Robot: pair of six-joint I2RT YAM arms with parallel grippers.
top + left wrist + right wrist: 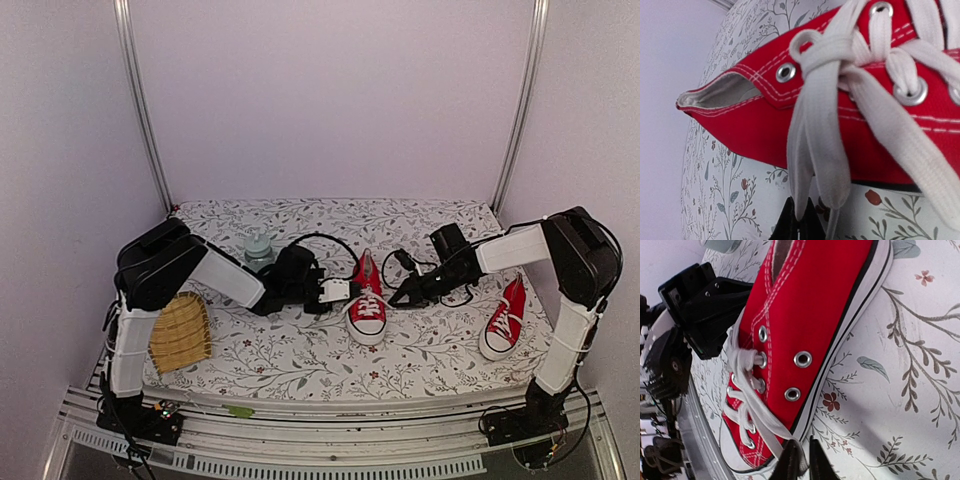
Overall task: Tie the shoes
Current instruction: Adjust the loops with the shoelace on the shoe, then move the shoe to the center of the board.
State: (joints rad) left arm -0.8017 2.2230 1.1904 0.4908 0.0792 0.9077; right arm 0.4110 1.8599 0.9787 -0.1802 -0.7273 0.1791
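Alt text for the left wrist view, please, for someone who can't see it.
Close-up of the side of a red sneaker, its white lace hanging from the top eyelets down into the shut left hand at the bottom edge. A floral-print table lies beneath.

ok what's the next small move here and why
probably open the left hand to let go of its lace: the left hand and right hand each seem to pinch a white lace of the middle red canvas sneaker, and its top crossing looks already pulled

Red shoes w/ white laces, floral-print cloth.
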